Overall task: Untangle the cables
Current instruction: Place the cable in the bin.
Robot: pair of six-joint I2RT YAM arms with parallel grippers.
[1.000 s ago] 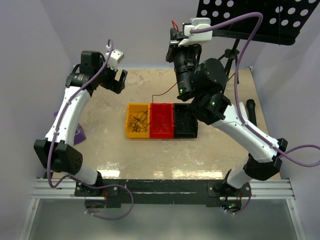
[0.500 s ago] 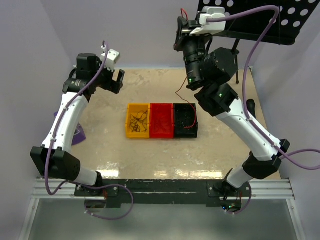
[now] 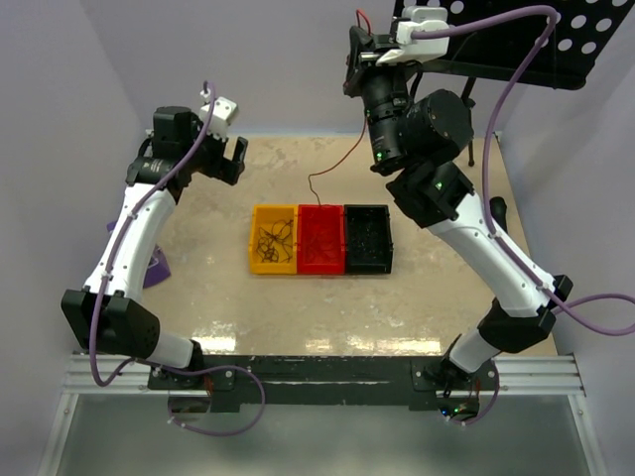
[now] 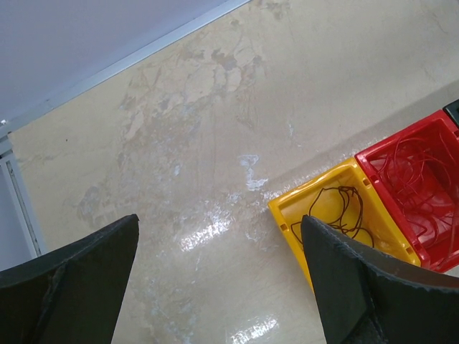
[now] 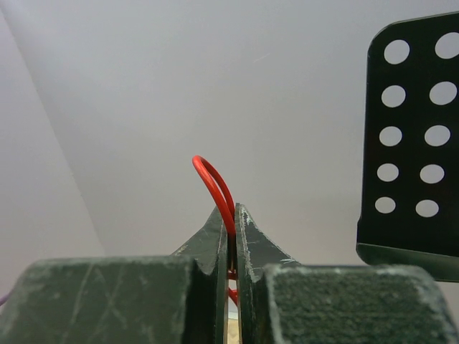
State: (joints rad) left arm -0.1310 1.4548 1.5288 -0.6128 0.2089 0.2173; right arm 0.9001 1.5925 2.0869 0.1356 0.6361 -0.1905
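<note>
My right gripper (image 3: pixel 355 58) is raised high at the back, shut on a red wire (image 5: pixel 215 185) whose loop sticks up between the fingertips (image 5: pixel 231 215). The wire hangs down as a thin strand (image 3: pixel 316 180) toward the red bin (image 3: pixel 320 238). A snarl of dark wires (image 3: pixel 273 241) lies in the yellow bin (image 3: pixel 254 244), also in the left wrist view (image 4: pixel 343 208). Red wires (image 4: pixel 416 172) lie in the red bin. My left gripper (image 3: pixel 230 159) is open and empty above the table's far left, its fingers (image 4: pixel 358 287) wide apart.
A black bin (image 3: pixel 367 238) stands right of the red one. A black perforated music stand (image 3: pixel 516 40) hangs over the back right corner, close to my right gripper. A purple object (image 3: pixel 159 268) lies at the table's left edge.
My right gripper has risen and moved right with the red wire. The strand's hanging end swung over the black bin, then back left above the red bin. My left arm shifted slightly left.
</note>
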